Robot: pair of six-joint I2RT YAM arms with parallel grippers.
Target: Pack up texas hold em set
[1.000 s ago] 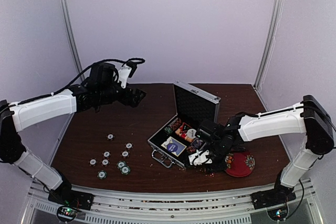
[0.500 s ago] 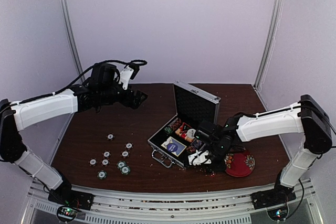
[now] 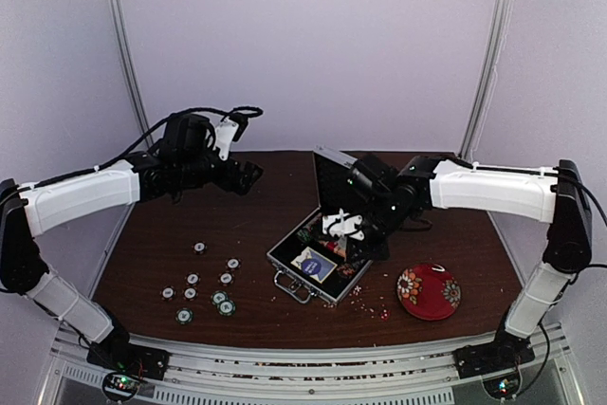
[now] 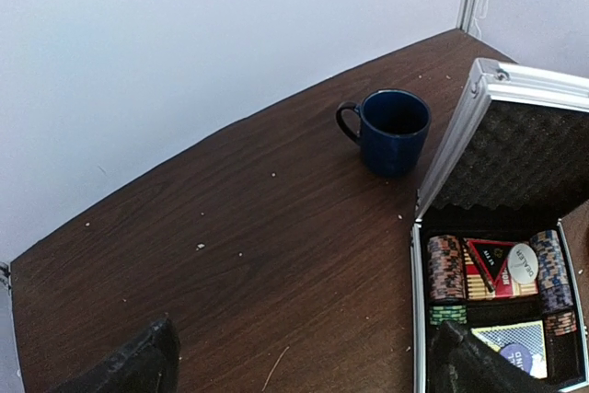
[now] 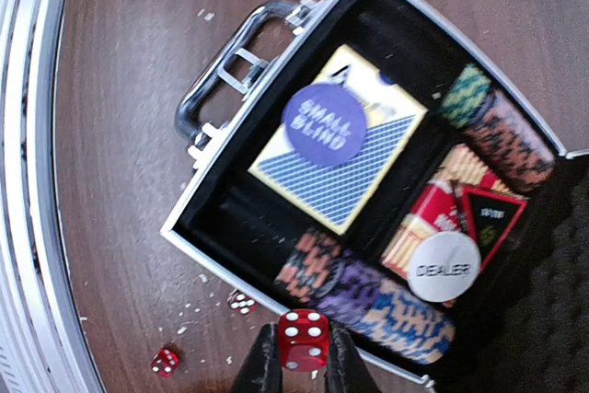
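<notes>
The silver briefcase (image 3: pixel 302 277) lies open mid-table with its lid (image 3: pixel 353 182) upright. It holds a blue-and-cream deck box (image 5: pixel 345 158), a "small blind" button (image 5: pixel 324 124), a dealer button (image 5: pixel 444 267) and rows of poker chips (image 5: pixel 368 296). Several loose chips (image 3: pixel 204 286) lie on the table to its left. My right gripper (image 5: pixel 303 356) hangs over the case's near-right rim (image 5: pixel 222 273), shut on a red die (image 5: pixel 303 340). Far back left, my left gripper (image 4: pixel 304 375) stands open and empty above bare wood.
A red floral bowl (image 3: pixel 429 291) sits upside down right of the case. Two red dice (image 5: pixel 166 362) (image 5: pixel 241 301) and white crumbs lie on the table beside the case rim. A dark blue mug (image 4: pixel 394 131) stands behind the lid. The case handle (image 5: pixel 216 89) faces the front edge.
My right gripper closed by the bowl, then rose and swung back-left to hang over the open case with the die in it. The left arm has barely moved.
</notes>
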